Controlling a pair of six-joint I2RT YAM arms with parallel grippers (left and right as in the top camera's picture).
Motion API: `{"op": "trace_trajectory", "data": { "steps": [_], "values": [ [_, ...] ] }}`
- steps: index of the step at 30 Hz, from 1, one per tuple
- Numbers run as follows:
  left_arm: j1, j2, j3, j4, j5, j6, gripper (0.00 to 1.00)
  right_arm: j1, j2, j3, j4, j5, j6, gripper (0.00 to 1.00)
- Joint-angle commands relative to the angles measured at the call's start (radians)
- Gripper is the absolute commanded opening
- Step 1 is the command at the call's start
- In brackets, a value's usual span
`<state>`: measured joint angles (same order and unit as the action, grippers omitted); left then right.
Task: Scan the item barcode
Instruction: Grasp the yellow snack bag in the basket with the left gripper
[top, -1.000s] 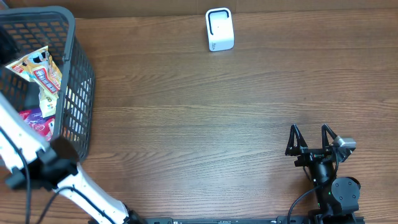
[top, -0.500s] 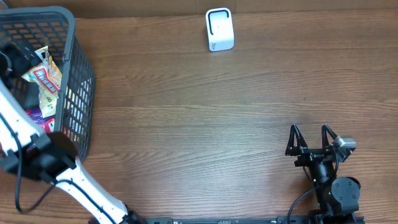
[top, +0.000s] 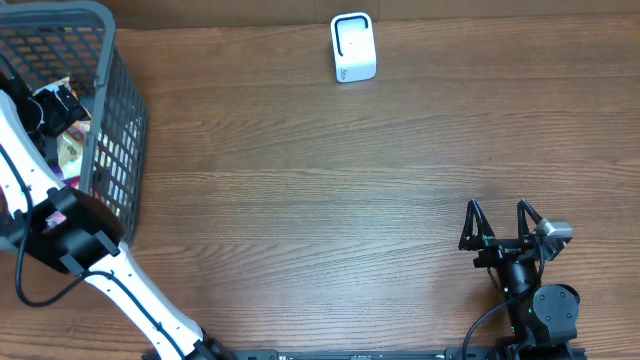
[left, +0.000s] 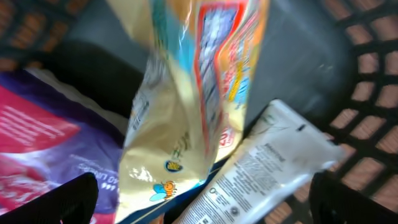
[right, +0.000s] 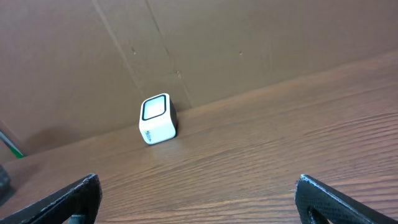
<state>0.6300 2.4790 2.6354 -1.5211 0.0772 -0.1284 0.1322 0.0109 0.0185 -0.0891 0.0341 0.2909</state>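
Hanging inside the dark grey plastic mesh basket (top: 125, 120) at the far left corner of the wooden tabletop (top: 300, 200), the left fingers (left: 68, 202) are spread wide and nothing is held. A yellow foil snack packet (left: 186, 124) is seen ahead between them, overlapping a white sachet (left: 267, 162) beside a pink packet (left: 43, 149). The right fingers (top: 472, 225), wide apart and empty, are parked well apart from the white box-shaped scanner (top: 353, 47).

Nothing under my left wrist reads clearly. The yellow snack packet (left: 186, 112) carries a red-edged band of lettering, too blurred to make out, and a small blue emblem with an orange cartoon figure near its lower edge. The white sachet (left: 267, 168) beside it has lines of fine black print, too small for me. The pink packet (left: 43, 143) shows faint white writing, illegible. From my right wrist, the white barcode scanner (right: 157, 118) bears a small grey mark on its front, unreadable.
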Motion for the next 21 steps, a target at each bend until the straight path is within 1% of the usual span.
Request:
{"op": "trace_trajectory", "data": {
  "steps": [1,6,12,16,19,21],
  "values": [
    [-0.003,0.107,0.008,0.000,-0.012,-0.007,1.00,-0.003,-0.008,-0.011,0.008,0.013,-0.004,1.00],
    [-0.002,0.089,0.032,-0.020,-0.029,-0.037,1.00,-0.003,-0.008,-0.011,0.008,0.013,-0.004,1.00],
    [-0.002,0.002,0.071,-0.035,-0.035,-0.052,1.00,-0.003,-0.008,-0.011,0.008,0.013,-0.004,1.00],
    [-0.002,-0.049,0.071,-0.060,-0.086,-0.070,1.00,-0.003,-0.008,-0.011,0.008,0.013,-0.004,1.00],
    [0.000,-0.053,0.070,-0.074,-0.142,-0.090,1.00,-0.003,-0.008,-0.011,0.008,0.013,-0.004,1.00],
    [0.000,-0.043,0.064,-0.066,-0.195,-0.124,1.00,-0.003,-0.008,-0.011,0.008,0.013,-0.004,1.00]
  ]
}}
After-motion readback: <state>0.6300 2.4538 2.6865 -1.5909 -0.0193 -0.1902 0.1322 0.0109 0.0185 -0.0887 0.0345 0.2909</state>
